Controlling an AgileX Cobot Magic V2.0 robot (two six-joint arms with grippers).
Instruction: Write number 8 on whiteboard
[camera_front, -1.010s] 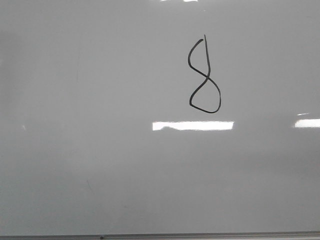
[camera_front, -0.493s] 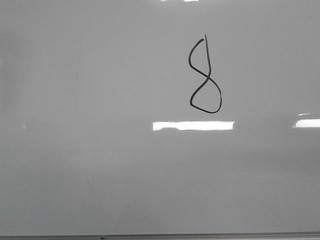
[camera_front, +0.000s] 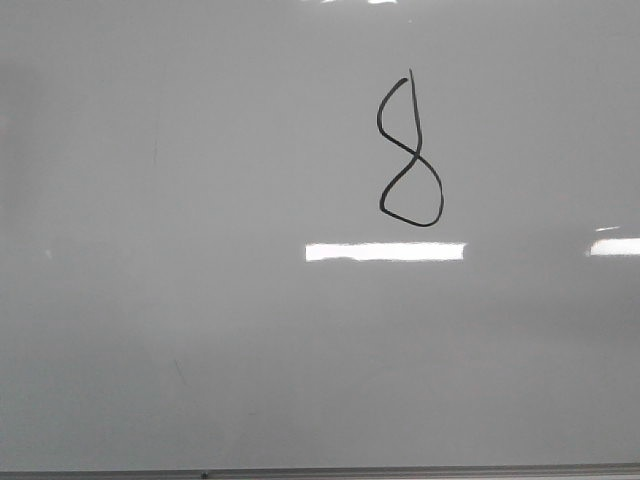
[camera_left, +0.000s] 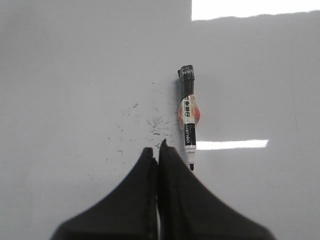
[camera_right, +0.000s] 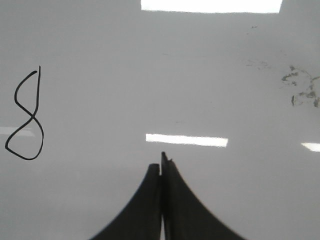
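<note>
A thin black number 8 (camera_front: 409, 152) is drawn on the glossy pale whiteboard (camera_front: 200, 300), right of centre in the front view. It also shows in the right wrist view (camera_right: 26, 116). My right gripper (camera_right: 160, 162) is shut and empty, away from the 8. My left gripper (camera_left: 155, 150) is shut and empty. A black-and-white marker (camera_left: 188, 117) lies flat on the board just beside the left fingertips, uncapped tip toward them. Neither gripper shows in the front view.
The board's thin grey bottom frame (camera_front: 320, 472) runs along the near edge. Bright rectangular light reflections (camera_front: 385, 251) lie on the board. Dark ink smudges (camera_left: 150, 122) speckle it near the marker, and more smudges (camera_right: 302, 87) show in the right wrist view.
</note>
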